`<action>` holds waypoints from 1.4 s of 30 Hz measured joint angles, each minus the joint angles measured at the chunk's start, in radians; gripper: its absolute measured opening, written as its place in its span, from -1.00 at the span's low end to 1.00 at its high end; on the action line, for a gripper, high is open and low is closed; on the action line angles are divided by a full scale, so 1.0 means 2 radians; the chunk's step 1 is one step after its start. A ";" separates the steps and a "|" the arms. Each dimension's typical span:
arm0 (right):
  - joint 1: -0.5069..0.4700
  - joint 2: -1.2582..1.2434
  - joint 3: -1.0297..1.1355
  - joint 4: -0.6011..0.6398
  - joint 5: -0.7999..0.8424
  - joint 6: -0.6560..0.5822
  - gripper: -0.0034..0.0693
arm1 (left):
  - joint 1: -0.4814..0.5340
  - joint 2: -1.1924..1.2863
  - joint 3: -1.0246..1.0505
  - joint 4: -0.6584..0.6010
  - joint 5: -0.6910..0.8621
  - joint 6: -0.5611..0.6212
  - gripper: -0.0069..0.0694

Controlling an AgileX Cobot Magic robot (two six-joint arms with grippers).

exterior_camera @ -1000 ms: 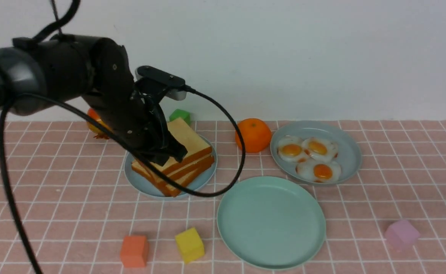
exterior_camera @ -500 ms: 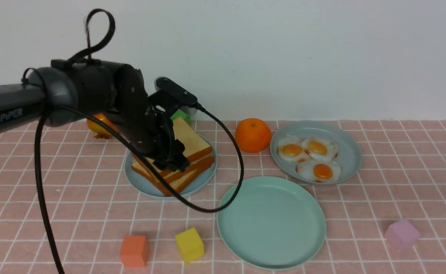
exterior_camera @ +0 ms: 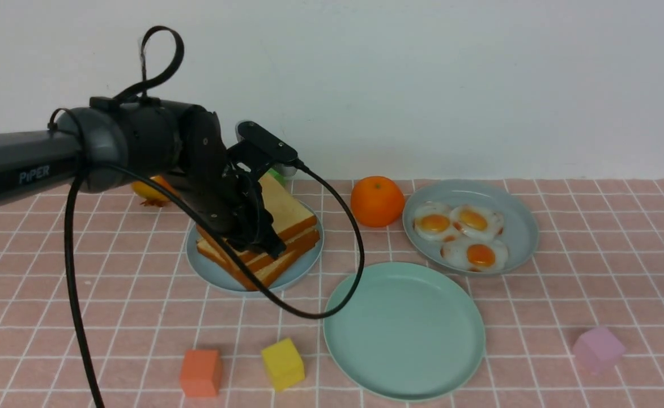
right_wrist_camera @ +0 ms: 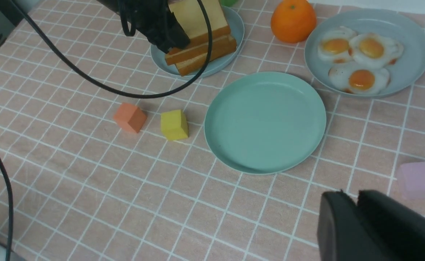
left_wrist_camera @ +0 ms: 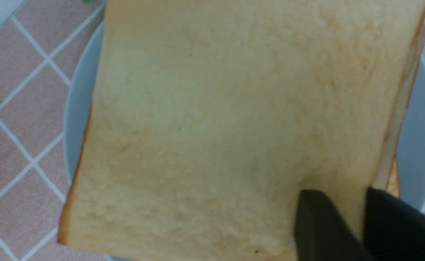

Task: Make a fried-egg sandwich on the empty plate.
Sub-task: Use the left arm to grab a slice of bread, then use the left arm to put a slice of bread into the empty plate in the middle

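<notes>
The pale mint-green empty plate (exterior_camera: 404, 331) lies bare at the front centre, also seen in the right wrist view (right_wrist_camera: 265, 121). No fried-egg sandwich is in view. Three toast slices are stacked on a blue-grey plate (exterior_camera: 210, 271) at the left. My left gripper (exterior_camera: 269, 246) is closing on the near edge of the top toast slice (exterior_camera: 284, 209), whose pale face (left_wrist_camera: 212, 127) fills the left wrist view. Three fried eggs (exterior_camera: 473, 224) lie on the other blue-grey plate (exterior_camera: 519, 229). My right gripper (right_wrist_camera: 350, 194) is shut and holds nothing, hanging above the cloth near the front right.
An orange (exterior_camera: 377, 201) sits between the two blue-grey plates, and another orange fruit (exterior_camera: 148, 190) lies behind my left arm. Orange (exterior_camera: 200, 373), yellow (exterior_camera: 282, 364) and lilac (exterior_camera: 597, 348) cubes lie along the front. My left arm's cable (exterior_camera: 332, 306) droops over the mint plate's rim.
My left arm shifted slightly right and settled at the toast stack. Its fingers are a little wider apart and now closing on the top slice's edge. Nothing else moved.
</notes>
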 joint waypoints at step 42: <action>0.000 -0.031 0.000 -0.049 0.035 -0.002 -0.56 | -0.226 -0.006 0.002 0.014 0.032 -0.002 -0.78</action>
